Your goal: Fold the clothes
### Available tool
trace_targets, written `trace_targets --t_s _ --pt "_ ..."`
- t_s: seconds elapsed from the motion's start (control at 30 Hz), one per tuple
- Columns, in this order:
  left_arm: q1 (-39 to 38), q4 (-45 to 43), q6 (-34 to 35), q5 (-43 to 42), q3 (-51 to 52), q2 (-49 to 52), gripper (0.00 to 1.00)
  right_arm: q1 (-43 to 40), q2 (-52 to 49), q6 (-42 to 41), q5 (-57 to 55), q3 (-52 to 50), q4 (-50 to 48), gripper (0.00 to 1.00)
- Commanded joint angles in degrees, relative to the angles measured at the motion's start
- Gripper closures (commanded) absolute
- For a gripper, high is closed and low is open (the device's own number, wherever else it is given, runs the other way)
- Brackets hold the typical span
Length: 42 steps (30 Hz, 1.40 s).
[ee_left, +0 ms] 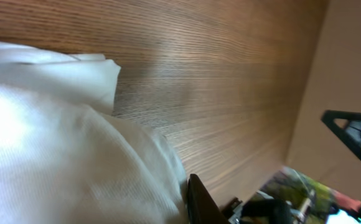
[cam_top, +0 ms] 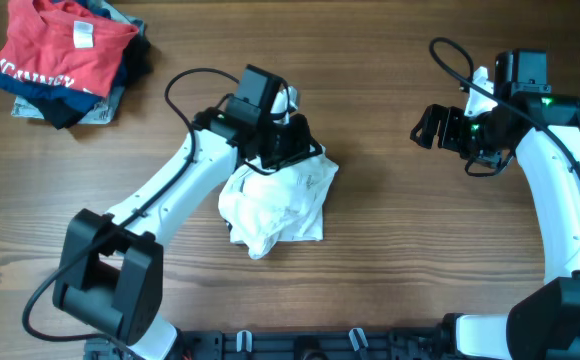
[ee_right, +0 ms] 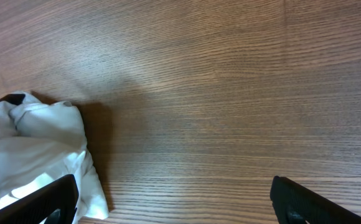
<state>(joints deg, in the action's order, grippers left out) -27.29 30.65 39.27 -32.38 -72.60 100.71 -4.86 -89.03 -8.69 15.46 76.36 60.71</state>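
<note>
A crumpled white garment [cam_top: 275,205] lies in the middle of the wooden table. My left gripper [cam_top: 292,143] sits on its far edge. In the left wrist view the white cloth [ee_left: 56,143] fills the left side and presses against one dark finger [ee_left: 199,202] near the frame's middle; the other finger is hidden behind cloth, so the gripper appears shut on the garment. My right gripper [cam_top: 432,125] is open and empty over bare table to the right of the garment. Its fingers stand wide apart in the right wrist view [ee_right: 174,211], with the garment [ee_right: 37,149] at far left.
A pile of folded clothes with a red shirt on top [cam_top: 65,55] lies at the table's far left corner. Bare wood [cam_top: 400,230] lies between the garment and the right arm.
</note>
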Motion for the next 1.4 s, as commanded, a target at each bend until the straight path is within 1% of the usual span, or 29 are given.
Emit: trace_targets --t_s 0.0,0.07,0.13,0.17,0.2,0.27,0.3,0.33,0.37,0.4,0.43,0.5,0.53,0.6,0.67,0.73,0.77,0.83,0.9,1.0,1.1,1.13,1.2,1.23,1.27,1.37 --pt "-2.9 -0.4 4.7 12.1 -0.7 0.0 0.63 0.0 -0.2 1.0 2.5 0.0 0.0 0.0" --pt "-3.9 -1.2 4.7 13.2 -0.7 0.8 0.6 0.2 -0.2 1.0 2.7 0.0 0.0 0.0" --pt "-4.5 -2.8 4.5 9.6 -0.7 0.9 0.44 0.2 -0.2 1.0 2.7 0.0 -0.1 0.0" --pt "-4.6 -4.1 4.0 7.5 -0.7 0.8 0.42 0.2 -0.2 1.0 2.7 0.0 0.0 0.0" --pt "-4.5 -5.9 1.4 3.8 -0.7 0.2 0.4 0.2 -0.2 1.0 2.6 0.0 0.0 0.0" --pt "-3.4 -4.2 -1.5 2.6 -0.8 -2.9 0.36 0.2 -0.2 1.1 2.6 0.0 0.2 0.0" --pt "-2.6 -1.2 -2.9 2.9 -0.8 -5.0 0.3 0.2 -0.2 1.2 2.6 0.0 0.3 0.0" --pt "-1.5 3.4 -3.0 4.6 -0.8 -7.4 0.12 0.2 -0.2 1.2 2.6 0.0 0.6 0.0" --pt "0.0 10.5 -3.1 6.3 -0.8 -9.9 0.05 0.2 -0.2 1.2 2.6 0.0 0.7 0.0" --pt "1.2 16.5 -4.4 8.0 -0.8 -11.5 0.03 0.2 -0.2 1.2 2.6 0.0 0.7 0.0" --pt "2.7 25.3 -8.5 11.5 -0.8 -13.2 0.03 0.2 -0.2 1.2 2.6 0.0 0.6 0.0" --pt "4.1 35.5 -10.9 17.2 -0.8 -13.8 0.0 0.2 -0.2 1.2 2.6 0.0 0.3 0.0" --pt "4.4 39.9 -12.1 17.9 -0.5 -13.4 0.0 0.2 -0.2 1.2 2.6 0.0 0.1 0.0" --pt "4.2 41.8 -12.0 17.9 1.2 -12.7 0.0 0.2 -0.2 1.1 2.7 0.0 0.0 0.0" --pt "4.2 40.2 -12.0 18.0 3.6 -12.5 0.0 0.2 -0.2 1.1 2.7 0.0 0.0 0.0" --pt "5.1 34.3 -11.3 17.9 7.8 -12.3 0.0 0.2 -0.2 1.1 2.7 0.0 0.4 0.0" --pt "6.2 31.9 -9.3 17.9 9.6 -12.0 0.0 0.2 -0.2 1.2 2.6 0.0 0.6 0.0" --pt "7.3 30.5 -7.9 17.7 10.5 -11.4 0.0 0.2 -0.2 1.2 2.7 0.0 0.6 0.0" --pt "7.6 30.1 -7.3 17.6 10.8 -9.8 0.04 0.2 -0.2 1.2 2.7 0.0 0.5 0.0" --pt "6.0 29.3 -7.3 16.2 10.8 -5.8 0.08 0.2 -0.2 1.1 2.7 0.0 0.4 0.0" --pt "2.7 27.2 -7.2 14.8 10.8 -1.9 0.2 0.2 -0.2 1.1 2.6 0.0 0.4 0.0" --pt "1.7 26.8 -6.4 14.8 10.8 -1.2 0.26 0.2 -0.2 1.2 2.6 0.0 0.5 0.0" --pt "0.3 26.6 -5.8 14.8 10.8 -0.9 0.49 0.2 -0.2 1.2 2.6 0.0 0.4 0.0" --pt "-0.1 26.6 -5.8 14.6 10.8 -0.9 0.74 0.2 -0.2 1.2 2.6 0.0 0.4 0.0" --pt "-0.6 26.8 -5.8 13.7 10.8 -1.0 0.96 0.2 -0.2 1.1 2.6 0.0 0.3 0.0" --pt "-1.4 28.2 -5.8 8.9 10.7 -1.4 0.96 0.2 -0.2 1.1 2.7 0.0 0.2 0.0"
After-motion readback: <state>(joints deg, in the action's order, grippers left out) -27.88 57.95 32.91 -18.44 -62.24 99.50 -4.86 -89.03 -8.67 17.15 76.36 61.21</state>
